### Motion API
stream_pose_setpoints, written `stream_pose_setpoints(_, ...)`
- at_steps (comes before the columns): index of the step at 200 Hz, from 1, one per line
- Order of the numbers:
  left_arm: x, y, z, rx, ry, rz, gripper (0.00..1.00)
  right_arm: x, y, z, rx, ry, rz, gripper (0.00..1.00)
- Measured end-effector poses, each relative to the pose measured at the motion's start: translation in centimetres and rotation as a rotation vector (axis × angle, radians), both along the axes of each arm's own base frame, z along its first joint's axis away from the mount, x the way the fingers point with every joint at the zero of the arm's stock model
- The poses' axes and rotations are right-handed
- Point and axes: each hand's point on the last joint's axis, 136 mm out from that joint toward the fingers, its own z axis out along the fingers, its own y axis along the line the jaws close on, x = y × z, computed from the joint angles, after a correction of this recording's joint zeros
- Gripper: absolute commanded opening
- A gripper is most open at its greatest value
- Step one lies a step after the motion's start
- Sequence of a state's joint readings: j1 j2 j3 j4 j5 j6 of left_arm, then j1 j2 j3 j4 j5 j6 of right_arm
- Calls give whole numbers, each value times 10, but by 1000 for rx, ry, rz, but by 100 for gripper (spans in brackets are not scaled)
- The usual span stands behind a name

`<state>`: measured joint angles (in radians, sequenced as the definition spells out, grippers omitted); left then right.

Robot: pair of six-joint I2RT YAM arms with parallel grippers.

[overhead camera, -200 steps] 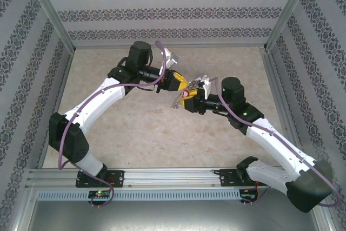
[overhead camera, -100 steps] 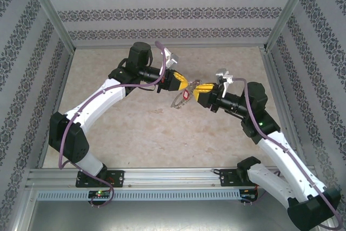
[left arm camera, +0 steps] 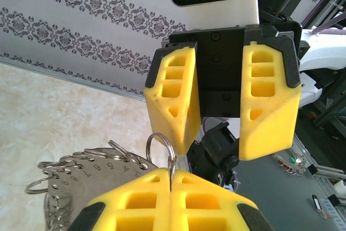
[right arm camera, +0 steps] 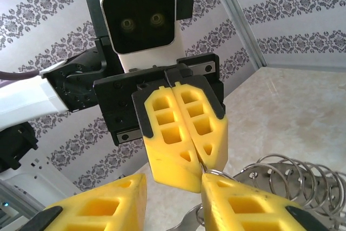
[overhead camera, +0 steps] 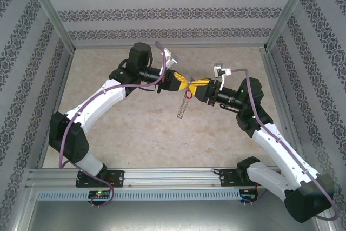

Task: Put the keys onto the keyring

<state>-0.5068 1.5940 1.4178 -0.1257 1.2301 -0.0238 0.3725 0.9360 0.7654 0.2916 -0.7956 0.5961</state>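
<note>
Left gripper [left arm camera: 170, 178] clamps the keyring [left arm camera: 94, 158] (its loop cut off below); right gripper [left arm camera: 219, 151] stands apart-jawed.

Small stamped characters, apparently digits, ran along the curved edge of the flat grey metal of the keyring [left arm camera: 81, 179], seen from the left wrist camera (they sat tilted and too fine to be read with any confidence). Nothing else legible appeared, and the patterned walls [overhead camera: 162, 12] bore ornament rather than writing.
</note>
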Motion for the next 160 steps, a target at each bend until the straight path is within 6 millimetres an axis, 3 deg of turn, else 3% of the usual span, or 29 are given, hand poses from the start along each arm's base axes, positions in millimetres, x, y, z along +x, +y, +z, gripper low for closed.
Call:
stream_pose_setpoints(63, 0, 0, 0, 0, 0, 0, 0, -2, -3, 5, 10, -12, 2, 34)
stream_pose_setpoints(160, 1, 0, 0, 1, -1, 3, 0, 9, 5, -14, -12, 46, 26, 33)
